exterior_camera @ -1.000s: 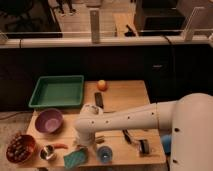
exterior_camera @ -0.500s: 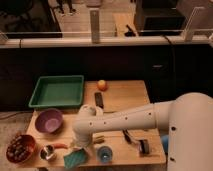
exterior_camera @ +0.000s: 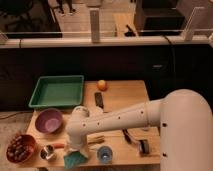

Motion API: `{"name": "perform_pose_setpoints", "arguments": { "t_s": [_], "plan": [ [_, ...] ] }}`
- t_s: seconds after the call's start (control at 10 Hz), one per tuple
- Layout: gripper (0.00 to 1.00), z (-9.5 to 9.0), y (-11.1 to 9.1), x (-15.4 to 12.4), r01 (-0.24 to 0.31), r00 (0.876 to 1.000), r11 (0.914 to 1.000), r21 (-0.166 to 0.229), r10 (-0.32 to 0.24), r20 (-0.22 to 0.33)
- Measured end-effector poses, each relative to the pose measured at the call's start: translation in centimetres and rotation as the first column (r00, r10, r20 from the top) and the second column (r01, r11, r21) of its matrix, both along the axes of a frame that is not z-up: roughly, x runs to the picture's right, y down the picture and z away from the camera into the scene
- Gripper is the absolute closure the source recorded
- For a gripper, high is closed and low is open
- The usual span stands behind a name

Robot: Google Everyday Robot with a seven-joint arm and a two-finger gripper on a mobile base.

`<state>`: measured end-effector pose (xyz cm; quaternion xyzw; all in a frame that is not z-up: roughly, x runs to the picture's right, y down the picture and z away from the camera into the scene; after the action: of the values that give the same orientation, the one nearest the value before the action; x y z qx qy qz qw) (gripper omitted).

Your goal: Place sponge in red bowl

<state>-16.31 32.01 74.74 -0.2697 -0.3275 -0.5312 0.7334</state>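
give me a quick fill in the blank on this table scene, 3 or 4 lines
1. The sponge lies near the table's front edge, just left of the small ____ cup.
2. The tool is right above the ____.
3. The orange sits right of the green ____.
4. The red bowl is in front of the ____ bowl.

Missing words: blue; sponge; tray; purple

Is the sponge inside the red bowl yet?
No, the sponge lies on the table's front edge under the gripper, apart from the red bowl.

The wooden table [exterior_camera: 125, 95] carries a green tray [exterior_camera: 57, 91], orange [exterior_camera: 102, 85], purple bowl [exterior_camera: 48, 120], red bowl [exterior_camera: 21, 148], metal cup [exterior_camera: 48, 152], sponge [exterior_camera: 75, 159] and blue cup [exterior_camera: 104, 154]; the gripper [exterior_camera: 75, 150] hangs over the sponge.
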Motion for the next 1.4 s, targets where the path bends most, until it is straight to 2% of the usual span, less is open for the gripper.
{"name": "perform_pose_setpoints", "arguments": {
  "t_s": [0.1, 0.2, 0.6, 0.8, 1.0, 1.2, 1.4],
  "plan": [
    [0.21, -0.1, 0.3, -0.1, 0.009, 1.0, 0.9999, -0.006, -0.009, -0.013],
    [0.28, -0.2, 0.7, -0.2, 0.017, 0.999, 0.9998, -0.012, -0.018, -0.028],
    [0.68, 0.0, 1.5, 0.1, 0.021, 0.996, 0.9996, -0.017, -0.023, -0.084],
    [0.8, 0.0, 1.9, 0.3, 0.01, 0.993, 0.9998, -0.017, -0.012, -0.115],
    [0.79, 0.0, 1.8, 0.5, 0.007, 0.993, 0.9998, -0.017, -0.009, -0.121],
    [0.68, 0.0, 1.8, 0.5, 0.009, 0.993, 0.9998, -0.016, -0.011, -0.12],
    [0.68, -0.6, 1.2, 1.7, -0.018, 0.992, 0.9998, -0.001, 0.018, -0.126]
  ]
}}
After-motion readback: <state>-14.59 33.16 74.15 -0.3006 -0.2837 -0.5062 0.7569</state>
